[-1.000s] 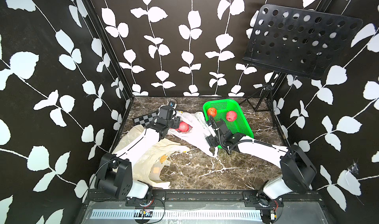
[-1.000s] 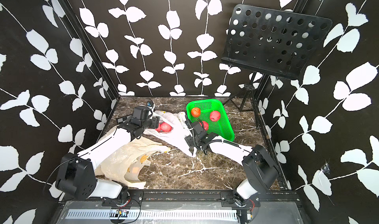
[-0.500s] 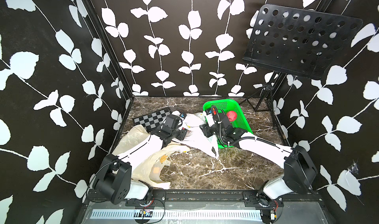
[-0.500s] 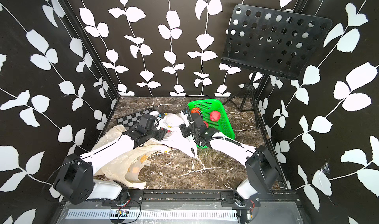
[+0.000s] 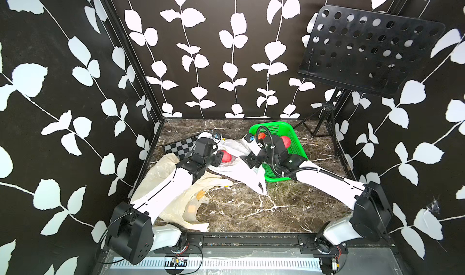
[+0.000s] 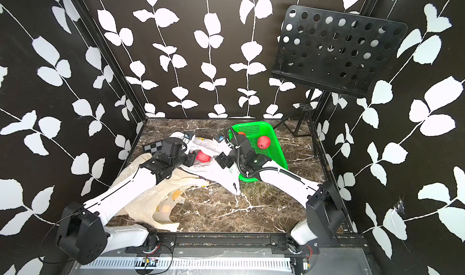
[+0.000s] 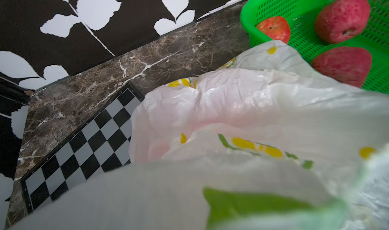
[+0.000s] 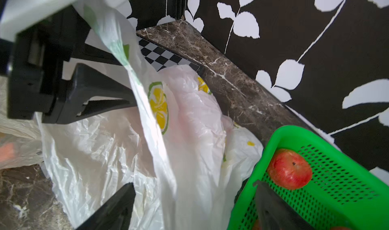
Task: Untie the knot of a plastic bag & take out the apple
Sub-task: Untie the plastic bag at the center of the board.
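The left gripper [image 5: 218, 158] is back at the mouth of the white plastic bag [image 5: 241, 171], toward the table's [image 5: 239, 210] far edge between the checkerboard [image 5: 180, 145] and the green basket [image 5: 276, 179], after dipping frontward half a second ago. The red apple [image 5: 226, 157] lies where it did, bare at that gripper's tips, so the knot appears undone. Film hides those tips, so it cannot be told whether they clasp the fruit. The right gripper [image 8: 192, 185] has swung in over the basket's left rim. Its fingers [image 8: 117, 205] are spread wide and empty, so the lift-out looks still to come.
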{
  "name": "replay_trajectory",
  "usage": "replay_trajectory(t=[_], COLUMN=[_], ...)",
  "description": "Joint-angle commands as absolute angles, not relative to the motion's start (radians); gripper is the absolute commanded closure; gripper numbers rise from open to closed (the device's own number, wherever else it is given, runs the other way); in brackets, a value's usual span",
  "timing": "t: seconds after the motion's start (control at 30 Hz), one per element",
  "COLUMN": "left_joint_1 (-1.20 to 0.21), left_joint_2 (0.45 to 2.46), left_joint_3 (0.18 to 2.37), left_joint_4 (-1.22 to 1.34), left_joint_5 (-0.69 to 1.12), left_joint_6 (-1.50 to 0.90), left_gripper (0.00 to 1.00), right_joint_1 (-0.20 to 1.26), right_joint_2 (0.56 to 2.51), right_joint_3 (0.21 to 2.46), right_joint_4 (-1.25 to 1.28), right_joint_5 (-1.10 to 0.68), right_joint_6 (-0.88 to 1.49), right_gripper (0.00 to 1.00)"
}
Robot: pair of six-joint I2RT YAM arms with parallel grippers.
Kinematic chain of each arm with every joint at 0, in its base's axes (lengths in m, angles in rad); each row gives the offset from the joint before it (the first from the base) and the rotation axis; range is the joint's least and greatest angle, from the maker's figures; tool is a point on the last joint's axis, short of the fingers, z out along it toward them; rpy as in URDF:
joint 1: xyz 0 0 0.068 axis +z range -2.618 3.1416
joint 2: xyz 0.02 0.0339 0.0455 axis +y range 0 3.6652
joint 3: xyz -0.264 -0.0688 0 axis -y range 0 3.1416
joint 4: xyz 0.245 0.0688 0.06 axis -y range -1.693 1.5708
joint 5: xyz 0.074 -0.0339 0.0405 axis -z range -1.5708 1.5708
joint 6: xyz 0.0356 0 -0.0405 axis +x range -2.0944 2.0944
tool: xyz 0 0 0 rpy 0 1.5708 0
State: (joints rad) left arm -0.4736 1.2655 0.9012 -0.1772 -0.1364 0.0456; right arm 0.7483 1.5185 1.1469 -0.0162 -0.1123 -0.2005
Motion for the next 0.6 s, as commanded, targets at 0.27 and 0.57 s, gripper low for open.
replay_trajectory(t=[0.27,0.57], left_joint_1=[-0.460,-0.456], left_joint_2=[1.208,1.246], left_joint_3=[0.944,0.997], left_joint_4=[-0.225,-0.270], left_joint_5=[-0.103,-0.153], left_joint_6=[-0.026,-0.006], left_gripper=[0.37,0.38], right_joint_1=[0.761,0.788], right_joint_2=[1.666,1.620], right_joint_3=[1.266,1.195], right_joint_4=[0.008,0.048], right_joint_5=[-0.223,-0.276], right_joint_6=[-0.257,-0.189], right_gripper=[0.24,0.19])
